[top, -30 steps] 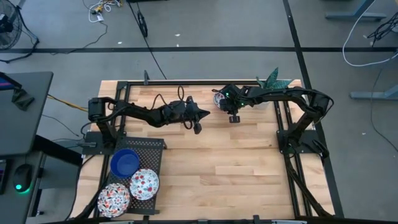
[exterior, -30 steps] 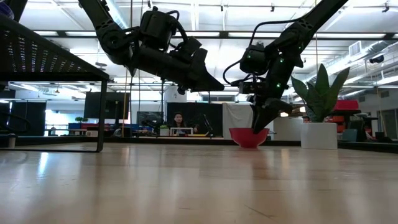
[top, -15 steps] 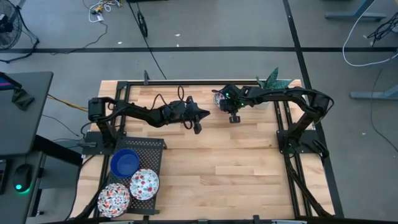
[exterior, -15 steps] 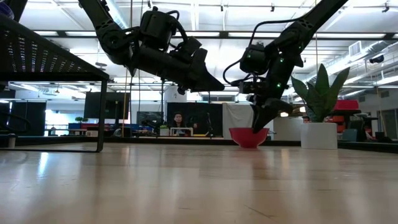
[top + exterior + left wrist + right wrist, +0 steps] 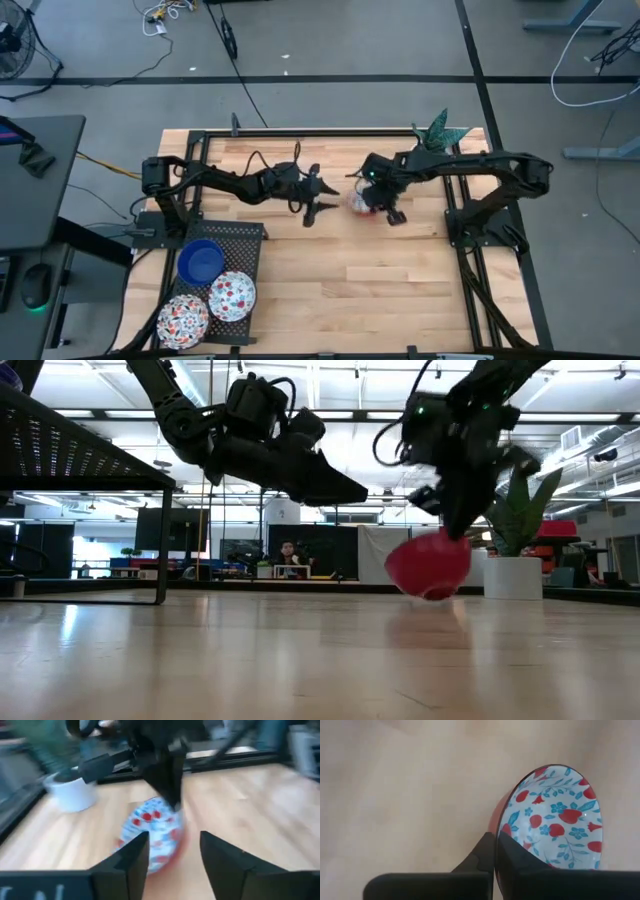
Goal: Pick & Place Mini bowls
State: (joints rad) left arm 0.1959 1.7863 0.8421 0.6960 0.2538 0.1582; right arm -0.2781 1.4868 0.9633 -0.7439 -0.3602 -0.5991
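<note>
Right gripper [image 5: 372, 203] pinches the floral bowl [image 5: 358, 203] by its rim, off the table; left gripper [image 5: 312, 205] hangs beside it, fingers apart.

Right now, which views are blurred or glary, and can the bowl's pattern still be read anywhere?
Left wrist view: heavily motion-blurred, the white red-and-blue floral bowl smeared. Low view: bright ceiling lights silhouette both arms, and the bowl's red underside is slightly blurred. Right wrist view: sharp, the pattern reads clearly, the right gripper with its jaws shut on the rim. High view: evenly lit, bowl tiny.
</note>
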